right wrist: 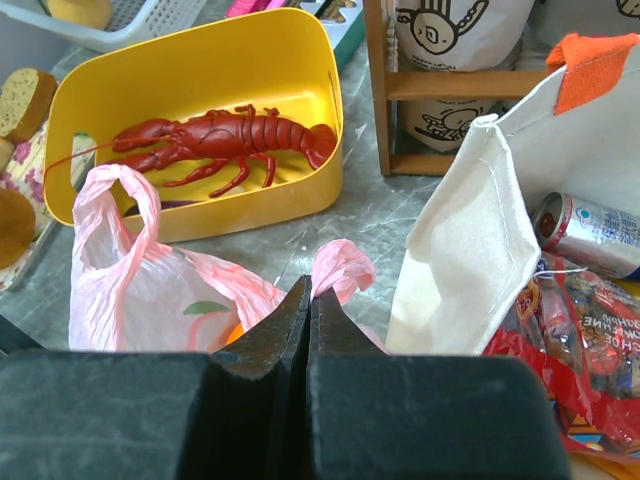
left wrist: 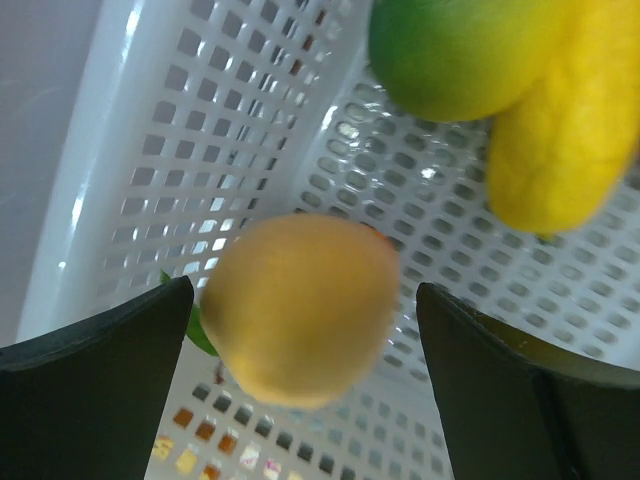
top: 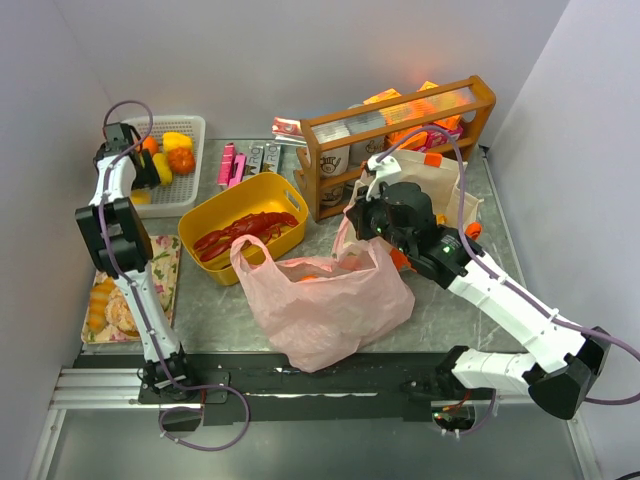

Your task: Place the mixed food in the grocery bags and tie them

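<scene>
Left arm: reaches to the far left corner. Left gripper [left wrist: 305,295] is released, jaws wide, low inside the white mesh basket [left wrist: 250,120]. A yellow-orange fruit [left wrist: 300,310] lies on the basket floor between the two fingers, with a gap on each side and no contact. Further in, a green-yellow fruit [left wrist: 450,50] touches a yellow fruit [left wrist: 560,140].

Right arm: reaches in from the near right toward centre. Right gripper [right wrist: 308,300] is clenched, fingers pressed flat together, with the right handle of the pink plastic bag [top: 320,305] pinched at their tips. The bag sits near centre on the table [top: 450,310], slumped, mouth open. Its left handle loop stands free. Something orange shows through the film; cannot tell what.

Canvas tote [right wrist: 470,250]: just right of the right gripper, in front of the wooden rack [top: 400,140], upright and open. Inside it, a silver-red can [right wrist: 590,225] lies on its side above red snack packets [right wrist: 560,330].

Yellow tub [top: 225,205] holds the red lobster [right wrist: 220,140]. It stands between basket and rack, just beyond the bag's left handle
</scene>
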Robot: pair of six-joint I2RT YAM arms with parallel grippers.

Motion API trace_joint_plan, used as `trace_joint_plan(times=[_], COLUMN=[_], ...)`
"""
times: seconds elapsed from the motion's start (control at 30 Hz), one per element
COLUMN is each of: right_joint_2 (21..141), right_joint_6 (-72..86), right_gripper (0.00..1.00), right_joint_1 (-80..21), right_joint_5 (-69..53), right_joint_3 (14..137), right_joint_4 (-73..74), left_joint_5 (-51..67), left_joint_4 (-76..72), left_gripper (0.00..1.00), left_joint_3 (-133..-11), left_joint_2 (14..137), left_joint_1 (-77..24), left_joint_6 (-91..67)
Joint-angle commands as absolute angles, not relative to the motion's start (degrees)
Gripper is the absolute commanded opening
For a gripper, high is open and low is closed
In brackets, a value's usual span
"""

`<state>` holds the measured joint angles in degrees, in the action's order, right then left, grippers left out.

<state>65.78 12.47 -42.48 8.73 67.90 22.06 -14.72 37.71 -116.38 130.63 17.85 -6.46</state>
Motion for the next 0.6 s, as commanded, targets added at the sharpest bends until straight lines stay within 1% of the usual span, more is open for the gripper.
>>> trace_joint_plan(times=[0.0,0.07,0.1,0.13,0.2,0.23,0.27,0.3,0.37,0.4,0.47,0.57], right_joint_2=[64.8,64.7,64.7,64.7,64.7,64.6,64.7,64.7,64.7,64.9,65.2,65.6], right_joint_6=[13.4,13.4,13.4,13.4,13.4,13.4,13.4,13.4,13.4,13.1,12.7,12.2], right_gripper=[0.0,0.0,0.0,0.0,0.0,0.0,0.0,0.0,0.0,0.0,0.0,0.0], right_joint_1=[-42.1,-42.0,-42.1,-42.0,-42.0,-41.9,-41.9,-41.9,-41.9,-41.9,-41.9,-41.8], right_joint_5=[10.5,10.8,10.9,10.8,11.0,11.1,11.1,11.1,11.2,11.1,11.0,11.0], right_joint_3=[70.1,70.0,69.9,69.9,69.9,69.9,69.6,69.6,69.7,69.8,70.3,70.9], right_joint_4=[22.1,22.3,22.5,22.6,22.8,22.9,22.9,22.9,22.9,22.9,22.9,22.9], left_joint_5=[-18.9,-19.2,-19.2,-18.6,-17.8,-17.1,-16.9,-16.7,-15.8,-15.4,-13.3,-11.4], left_joint_4=[35.1,35.8,35.8,35.7,35.8,36.1,36.2,36.0,34.8,34.1,31.9,29.0], left_gripper=[1.0,0.99,0.96,0.96,0.99,0.98,0.95,0.82,0.67,0.55,0.46,0.42], left_joint_3=[-117.3,-118.1,-118.0,-117.8,-117.3,-117.1,-116.8,-116.3,-113.7,-112.6,-109.7,-107.3], left_joint_2=[132.2,133.2,134.1,134.4,135.3,135.6,135.6,135.2,132.8,131.7,127.5,121.8], left_joint_1=[17.8,17.9,17.9,17.9,17.9,17.9,17.8,17.8,17.7,17.2,15.9,12.5], left_joint_6=[-5.5,-5.6,-5.7,-5.7,-6.0,-6.1,-6.2,-6.6,-6.8,-6.9,-7.1,-7.1])
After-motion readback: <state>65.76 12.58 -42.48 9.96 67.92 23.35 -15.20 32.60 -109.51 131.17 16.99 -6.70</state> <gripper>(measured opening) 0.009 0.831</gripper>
